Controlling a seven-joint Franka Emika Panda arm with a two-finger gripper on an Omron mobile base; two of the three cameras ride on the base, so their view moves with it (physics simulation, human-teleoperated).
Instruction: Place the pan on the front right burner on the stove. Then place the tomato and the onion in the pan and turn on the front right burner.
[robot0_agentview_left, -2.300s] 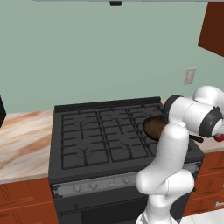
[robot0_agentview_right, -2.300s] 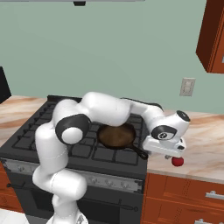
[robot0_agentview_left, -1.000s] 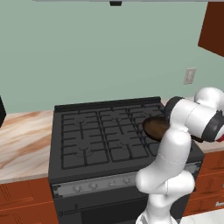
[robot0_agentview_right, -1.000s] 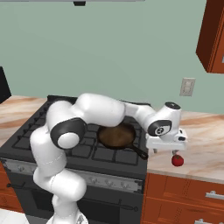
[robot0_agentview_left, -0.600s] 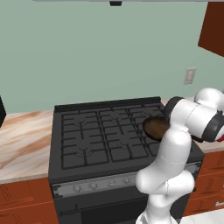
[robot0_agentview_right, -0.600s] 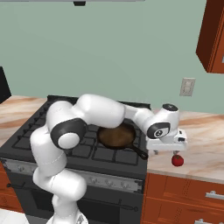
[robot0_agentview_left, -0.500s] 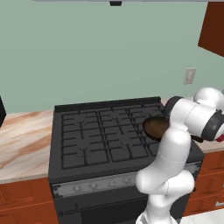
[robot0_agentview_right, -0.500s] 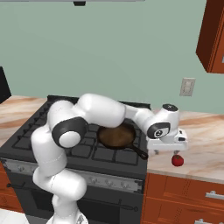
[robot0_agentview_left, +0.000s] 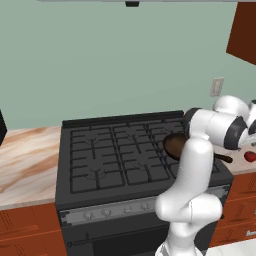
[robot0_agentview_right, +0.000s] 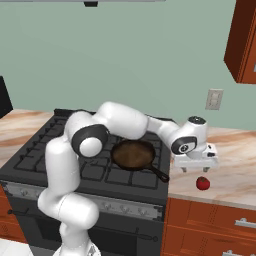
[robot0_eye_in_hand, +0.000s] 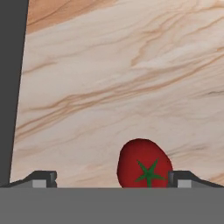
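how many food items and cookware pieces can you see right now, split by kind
tomato: 1, on the counter right of the stove
pan: 1, on the stove's front right burner
total: 2

The marble counter bears the tomato; the stove carries the pan.
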